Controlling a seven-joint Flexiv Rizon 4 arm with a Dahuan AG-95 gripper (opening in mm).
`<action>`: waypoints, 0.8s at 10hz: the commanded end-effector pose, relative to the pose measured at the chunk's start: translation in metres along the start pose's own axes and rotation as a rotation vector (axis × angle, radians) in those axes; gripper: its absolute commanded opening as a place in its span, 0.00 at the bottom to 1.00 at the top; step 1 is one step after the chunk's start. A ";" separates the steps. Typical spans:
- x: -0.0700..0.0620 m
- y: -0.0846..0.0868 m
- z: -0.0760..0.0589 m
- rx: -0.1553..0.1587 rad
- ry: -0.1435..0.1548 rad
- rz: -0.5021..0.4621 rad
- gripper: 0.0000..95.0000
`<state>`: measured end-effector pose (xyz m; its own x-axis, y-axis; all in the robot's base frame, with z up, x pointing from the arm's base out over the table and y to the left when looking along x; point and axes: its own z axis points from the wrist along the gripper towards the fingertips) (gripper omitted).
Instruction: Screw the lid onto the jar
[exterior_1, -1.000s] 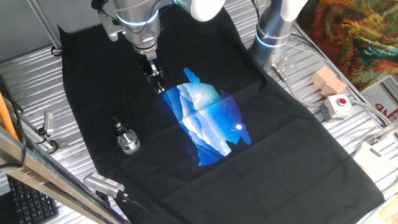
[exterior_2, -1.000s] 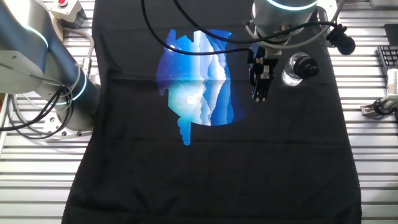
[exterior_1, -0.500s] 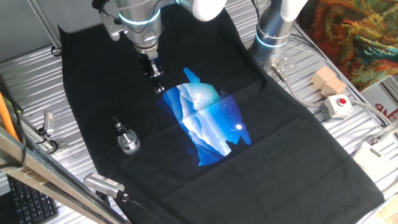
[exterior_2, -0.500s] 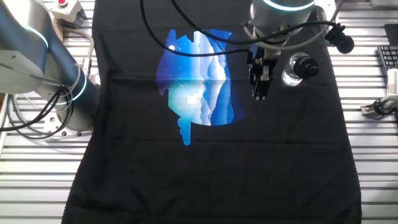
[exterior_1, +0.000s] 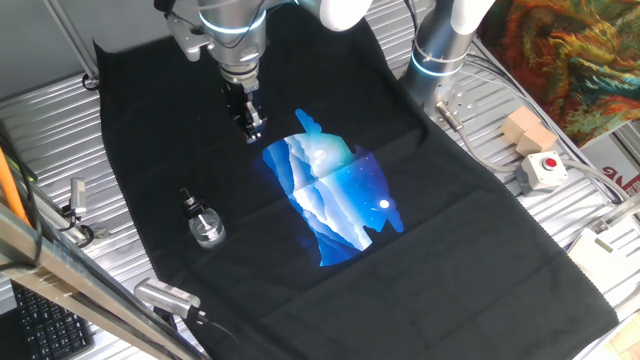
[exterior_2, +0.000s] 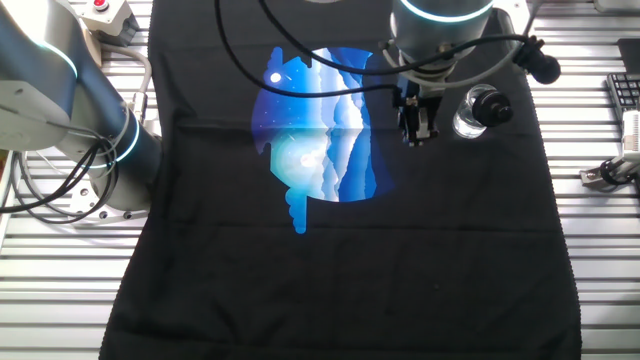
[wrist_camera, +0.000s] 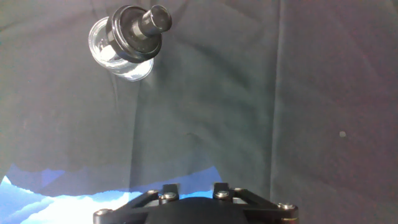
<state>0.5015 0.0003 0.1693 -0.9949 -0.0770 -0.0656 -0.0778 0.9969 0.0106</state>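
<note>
On the black cloth (exterior_1: 480, 250) that covers the slatted metal worktop (exterior_1: 40, 130), the jar (exterior_1: 208, 229) stands upright at about eight o'clock from the blue mountain print (exterior_1: 335, 195) in one fixed view. The lid (exterior_1: 190, 203) rests over the jar's mouth, a dark cap with a stubby knob. In the hand view the lid (wrist_camera: 134, 31) lies tilted over the top of the clear jar (wrist_camera: 119, 55), knob pointing toward one o'clock; whether it is seated square on the threads cannot be told.

The pincer (exterior_1: 251, 124) hangs from the silver wrist above the cloth, at about eleven o'clock from the print and well apart from jar and lid. In the other fixed view the pincer (exterior_2: 418, 128) points down just left of the jar (exterior_2: 470, 118), with the lid (exterior_2: 487, 106) at the jar's three o'clock side. Its dark fingers sit close together with nothing between them, though whether they are fully clenched cannot be told.

A box with a red button (exterior_1: 543, 169) sits off the cloth at three o'clock.
</note>
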 end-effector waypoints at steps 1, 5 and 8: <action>0.002 0.000 -0.001 0.000 -0.002 0.002 0.00; 0.002 0.000 -0.001 0.000 0.002 -0.002 0.00; 0.002 0.000 -0.001 0.001 0.000 -0.004 0.00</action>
<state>0.5001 0.0006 0.1705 -0.9947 -0.0802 -0.0644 -0.0811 0.9967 0.0107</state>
